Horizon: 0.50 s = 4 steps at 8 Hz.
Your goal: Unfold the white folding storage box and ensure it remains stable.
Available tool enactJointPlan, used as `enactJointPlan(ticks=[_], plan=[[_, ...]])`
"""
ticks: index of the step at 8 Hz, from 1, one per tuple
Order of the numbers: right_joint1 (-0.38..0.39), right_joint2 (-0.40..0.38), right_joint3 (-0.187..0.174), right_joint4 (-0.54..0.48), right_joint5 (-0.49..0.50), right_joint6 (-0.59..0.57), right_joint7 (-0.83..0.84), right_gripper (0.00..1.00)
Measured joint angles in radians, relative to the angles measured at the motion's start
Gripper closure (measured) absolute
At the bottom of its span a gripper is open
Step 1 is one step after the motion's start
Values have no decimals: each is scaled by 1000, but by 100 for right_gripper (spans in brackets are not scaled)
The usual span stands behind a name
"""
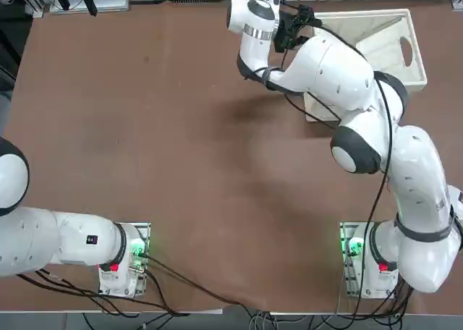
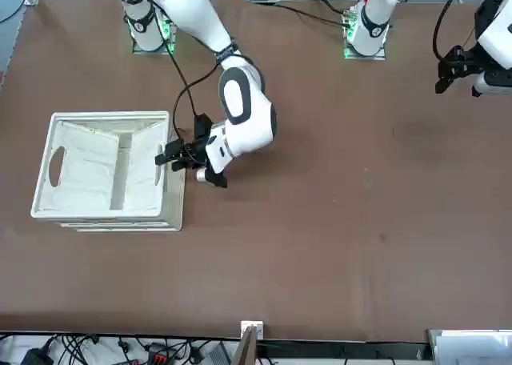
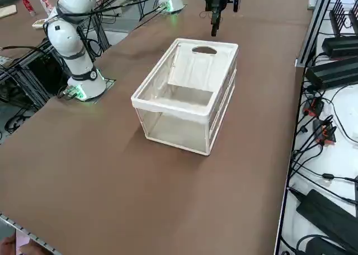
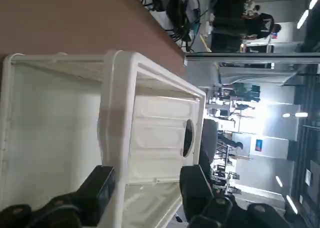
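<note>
On the far right part of the brown table (image 1: 188, 149), away from robot's own side, sits the white folding storage box (image 1: 416, 69), unfolded and upright, base down, open top facing up. Rectangular ribbed rim (image 3: 173, 109) visible all round in right side view, walls up, some table showing beside the base. Oval handle cutout (image 2: 56, 166) in the short side on the robot's right, seen in front view; another panel shows on the opposite side, and a strip of box interior shows between them. Outer wall has recessed panels inside a raised frame.

Right arm (image 1: 336, 69) reaches out over the table from its base, bent, with a dark cable (image 1: 383, 178) running along it. Its end effector (image 4: 148, 180) is at the box side facing the robot's left, two black fingers spread apart, released, not clenched on anything. Box rim passes between the fingers in the wrist view: one finger in front of the outer wall, one in front of the box interior. Can't tell if either finger touches the plastic.

Past the table edge: black devices and loose cables (image 3: 330, 132) on a white surface. Person in dark clothing (image 4: 257, 25) in the room background, wrist view. Part of a person's hand (image 3: 33, 248) at the lower left corner, right side view.
</note>
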Motion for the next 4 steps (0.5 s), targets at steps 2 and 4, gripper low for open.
enactJointPlan(ticks=[2, 4], plan=[[-18, -65, -10, 50, 104, -4, -123, 22], [-131, -192, -15, 62, 307, 5, -253, 30]])
